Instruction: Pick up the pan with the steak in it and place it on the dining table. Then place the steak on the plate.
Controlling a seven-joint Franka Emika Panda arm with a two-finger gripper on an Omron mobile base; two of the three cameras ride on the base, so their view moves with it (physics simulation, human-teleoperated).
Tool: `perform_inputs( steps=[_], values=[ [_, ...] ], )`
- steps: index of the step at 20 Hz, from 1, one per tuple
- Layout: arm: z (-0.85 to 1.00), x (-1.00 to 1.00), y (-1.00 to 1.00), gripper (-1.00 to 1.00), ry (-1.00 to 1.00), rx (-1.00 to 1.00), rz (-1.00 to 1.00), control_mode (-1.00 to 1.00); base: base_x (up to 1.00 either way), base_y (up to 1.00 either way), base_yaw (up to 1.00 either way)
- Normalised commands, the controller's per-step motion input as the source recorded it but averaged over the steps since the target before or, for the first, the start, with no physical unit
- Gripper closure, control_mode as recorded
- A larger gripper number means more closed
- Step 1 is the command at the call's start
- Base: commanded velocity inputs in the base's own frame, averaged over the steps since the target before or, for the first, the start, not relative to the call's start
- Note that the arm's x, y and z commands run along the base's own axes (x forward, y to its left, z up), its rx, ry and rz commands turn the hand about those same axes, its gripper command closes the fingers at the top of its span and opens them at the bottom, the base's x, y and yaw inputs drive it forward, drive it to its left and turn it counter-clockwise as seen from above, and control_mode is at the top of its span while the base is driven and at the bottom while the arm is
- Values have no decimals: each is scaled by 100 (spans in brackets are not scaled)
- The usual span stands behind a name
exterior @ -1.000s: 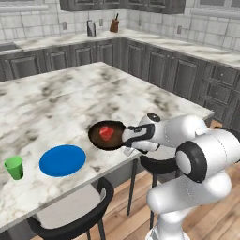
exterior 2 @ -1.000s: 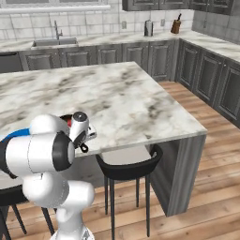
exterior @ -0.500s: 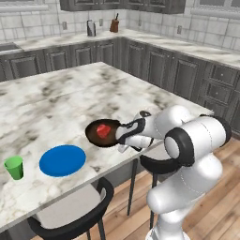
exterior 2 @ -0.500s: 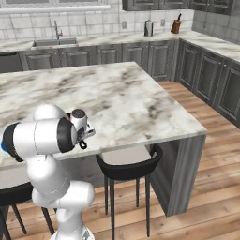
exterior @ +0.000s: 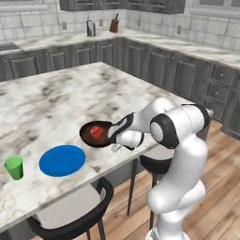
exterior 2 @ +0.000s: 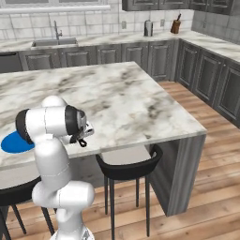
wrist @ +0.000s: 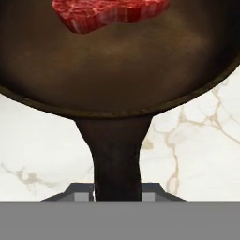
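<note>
The black pan [exterior: 89, 136] rests on the dining table [exterior: 56, 98] near its front edge, with the red steak [exterior: 96, 131] lying in it. Its handle [wrist: 117, 159] runs back between the fingers of my gripper [exterior: 115, 138], which look shut on it. The hand view looks straight along that handle at the pan [wrist: 117, 70], the steak [wrist: 108, 11] and the gripper [wrist: 117, 194]. Just left of the pan lies the blue plate [exterior: 62, 160], bare. From the right base view the plate [exterior 2: 11, 142] peeks out behind the arm, on its left side.
A small green cup [exterior: 14, 167] stands left of the plate near the table edge. Black stools [exterior: 70, 213] sit under the table's front edge [exterior 2: 140, 140]. Dark cabinets and marble counters line the far walls.
The pan and gripper have shifted a little left along the table edge, closer to the plate. The arm's elbow has risen and folded in.
</note>
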Motion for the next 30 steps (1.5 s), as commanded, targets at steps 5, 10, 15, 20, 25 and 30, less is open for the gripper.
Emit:
perform_inputs(
  steps=[5,10,15,20,25,30],
  values=[
    [-44,19,19,100,0,0,0,-100,0,0,0],
    [-49,0,9,100,0,-3,0,-100,0,0,0],
    [-14,0,2,-100,0,0,0,-100,0,0,0],
    [17,0,0,-100,0,1,0,-100,0,0,0],
    [33,0,0,-100,1,0,0,-100,0,0,0],
    [40,0,0,-100,3,1,0,-100,0,0,0]
  ],
)
